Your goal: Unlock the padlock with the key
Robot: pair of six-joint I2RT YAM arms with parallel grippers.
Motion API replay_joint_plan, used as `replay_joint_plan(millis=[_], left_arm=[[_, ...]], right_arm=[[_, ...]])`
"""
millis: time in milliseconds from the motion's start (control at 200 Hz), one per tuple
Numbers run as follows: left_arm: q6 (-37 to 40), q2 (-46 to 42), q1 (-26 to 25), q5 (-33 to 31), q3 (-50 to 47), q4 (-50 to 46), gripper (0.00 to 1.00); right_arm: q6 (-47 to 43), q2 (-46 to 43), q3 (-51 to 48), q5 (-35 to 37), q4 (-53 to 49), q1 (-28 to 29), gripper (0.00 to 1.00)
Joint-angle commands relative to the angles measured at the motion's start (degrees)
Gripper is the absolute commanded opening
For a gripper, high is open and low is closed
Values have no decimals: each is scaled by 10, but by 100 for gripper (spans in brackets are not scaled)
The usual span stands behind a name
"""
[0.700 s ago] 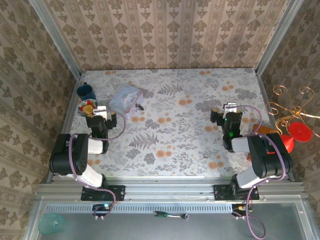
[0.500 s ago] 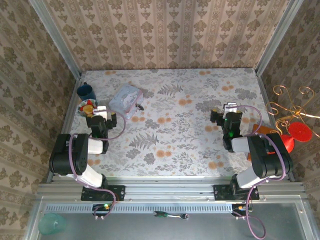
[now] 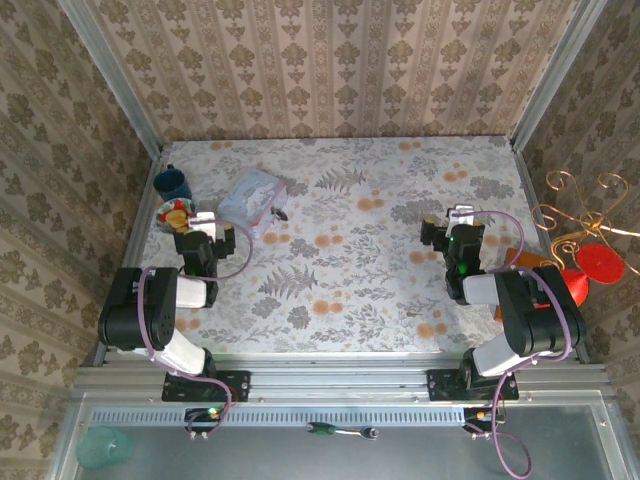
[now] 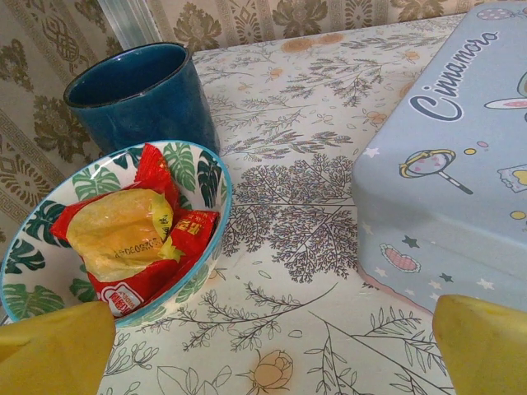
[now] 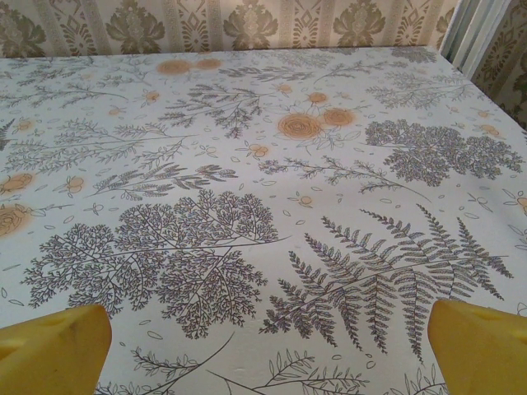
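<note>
Nothing has shifted since the earlier frame. Left pincer [image 4: 268, 355] spread, near bowl [image 4: 212, 174] and tin [image 4: 445, 164]. Right pincer [image 5: 263, 350] spread over table [image 5: 247, 164]. Small dark thing [image 3: 280, 213] just right of tin: padlock or key, too small to tell.

My left arm [image 3: 150, 315] and right arm [image 3: 530, 315], seen from above: black joint housings, white shells on the lower links, a lilac cable [image 3: 243, 255] looping along each. A green light [image 3: 461, 267] glows on the right wrist. Yellow pads [image 4: 53, 350] tip the left gripper [image 4: 268, 350] and right gripper [image 5: 268, 350]. Black base plates [image 3: 205, 385] carry both.
</note>
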Motion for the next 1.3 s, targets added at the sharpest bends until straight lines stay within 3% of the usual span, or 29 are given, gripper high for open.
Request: replay_joint_plan(millis=[0, 355, 515, 785, 855, 940, 1115, 1290], left_arm=[[6, 2, -1, 8, 7, 13, 100], [3, 3, 2, 11, 9, 8, 100], [17, -28, 1, 51, -5, 4, 100], [60, -268, -57, 26, 28, -220, 100], [64, -330, -81, 13, 54, -307, 100], [35, -384, -102, -16, 69, -358, 100], [-125, -473, -107, -112, 73, -441, 100], [-173, -557, -101, -137, 64, -518, 100]], right_arm=[[5, 4, 9, -1, -2, -4, 100], [-7, 1, 10, -27, -4, -3, 100], [-20, -5, 4, -35, 1, 4, 100], [-27, -26, -11, -45, 13, 6, 100], [-36, -51, -1, -55, -28, 10, 100], [-46, -69, 16, -56, -72, 18, 100], [-67, -109, 15, -48, -94, 37, 100], [-105, -166, 13, -44, -114, 77, 100]])
